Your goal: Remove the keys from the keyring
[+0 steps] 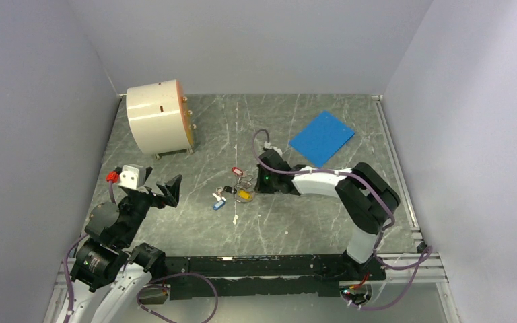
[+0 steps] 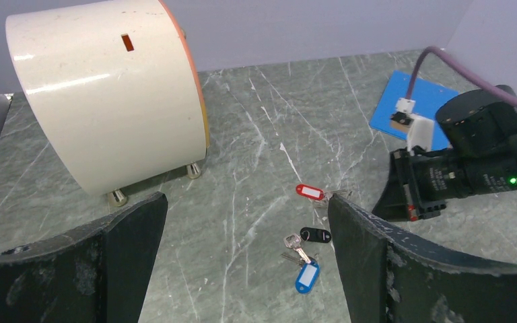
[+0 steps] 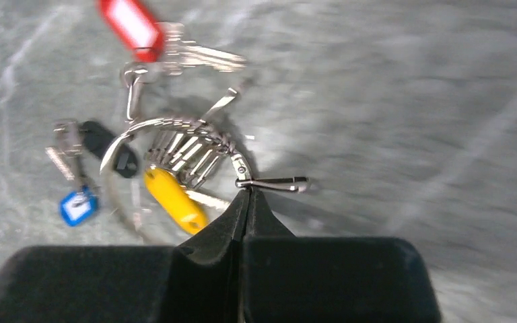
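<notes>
Your right pincer [image 3: 246,198] lies low over the grey marbled tabletop [image 1: 296,222], its 2 fingers pressed together with no gap between them. The tips touch the near end of a small metal clasp [image 3: 272,183] on the keyring [image 3: 175,123]; you cannot tell whether they nip the wire. The keyring lies flat near the middle of the tabletop, right in front of those tips. It is a thin silvery arc with a row of smaller loops fanned beneath it.

The keys [image 3: 202,57] are spread around it, each with a coloured tag. A yellow tag [image 3: 174,198] lies just beside the fingertips. A red tag [image 3: 129,23] lies beyond the ring with bare keys alongside it. A black tag [image 3: 111,145] and a blue tag [image 3: 77,206] lie off to the side. The wrist view is blurred, so which keys are on the ring is unclear.

Your left pincer [image 2: 244,202] hangs well apart from the cluster, raised over the near left of the tabletop. Its fingers are spread wide and hold nothing. Behind it, in the far left corner, stands a cream drum [image 1: 153,120] with an orange face. A blue sheet [image 1: 322,138] lies flat at the far right.
</notes>
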### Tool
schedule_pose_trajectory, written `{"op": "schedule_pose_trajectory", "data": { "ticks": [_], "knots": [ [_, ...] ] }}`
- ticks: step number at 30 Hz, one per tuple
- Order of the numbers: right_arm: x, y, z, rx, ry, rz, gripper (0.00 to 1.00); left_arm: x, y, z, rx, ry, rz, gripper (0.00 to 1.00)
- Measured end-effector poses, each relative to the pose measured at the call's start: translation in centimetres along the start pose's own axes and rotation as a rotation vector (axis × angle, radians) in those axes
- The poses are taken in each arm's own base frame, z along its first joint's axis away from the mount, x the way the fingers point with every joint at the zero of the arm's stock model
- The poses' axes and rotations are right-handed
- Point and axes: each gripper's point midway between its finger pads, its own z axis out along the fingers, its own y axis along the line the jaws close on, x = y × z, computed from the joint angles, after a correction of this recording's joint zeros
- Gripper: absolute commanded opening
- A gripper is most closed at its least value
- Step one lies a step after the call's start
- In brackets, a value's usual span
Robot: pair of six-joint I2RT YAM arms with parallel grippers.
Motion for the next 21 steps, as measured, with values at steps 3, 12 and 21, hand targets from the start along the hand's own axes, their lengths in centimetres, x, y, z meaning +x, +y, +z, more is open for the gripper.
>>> {"op": "schedule_pose_trajectory", "data": {
  "ticks": [3,12,21],
  "knots": [
    [-0.7,-3.9,-1.3,0.061,-0.013,0.036,0.00,0.0,0.0,0.0,0.001,0.000,0.000,0.95],
    [-0.4,-10.4,-5.4,0.230,0.007,-0.039,0.24,0.0,-0.2,0.0,0.009,0.001,0.000,0.95],
    [-1.1,-7.0,-7.3,0.172,0.023,-0.259,0.41,0.0,-0.3,0.0,0.015,0.002,0.000,0.95]
  ]
}}
